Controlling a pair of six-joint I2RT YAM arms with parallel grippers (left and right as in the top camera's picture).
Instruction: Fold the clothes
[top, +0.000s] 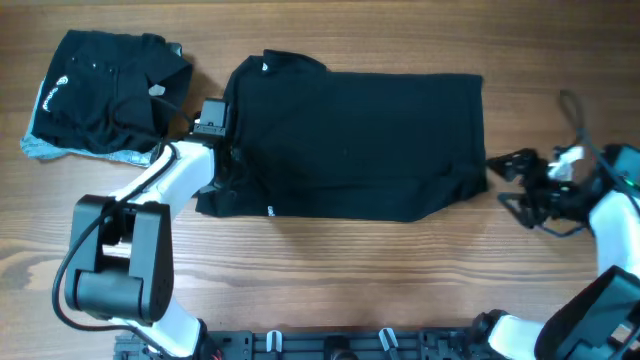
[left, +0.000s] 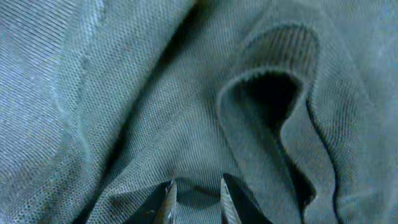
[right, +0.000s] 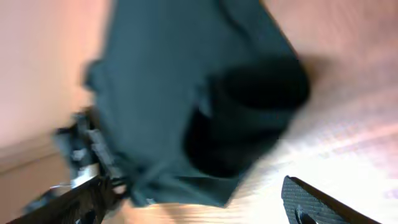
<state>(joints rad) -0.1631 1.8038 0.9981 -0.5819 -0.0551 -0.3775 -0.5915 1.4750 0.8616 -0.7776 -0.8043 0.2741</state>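
Note:
A black shirt lies spread across the middle of the wooden table, and its left side is bunched up. My left gripper is at that left edge. In the left wrist view its fingertips are close together with a fold of the shirt's mesh fabric between them. My right gripper is open and empty, just off the shirt's right edge. The right wrist view is blurred and shows the shirt ahead of the wide-open jaws.
A pile of folded dark garments with a grey piece beneath sits at the back left. Bare wooden tabletop runs along the front. Cables trail near my right arm.

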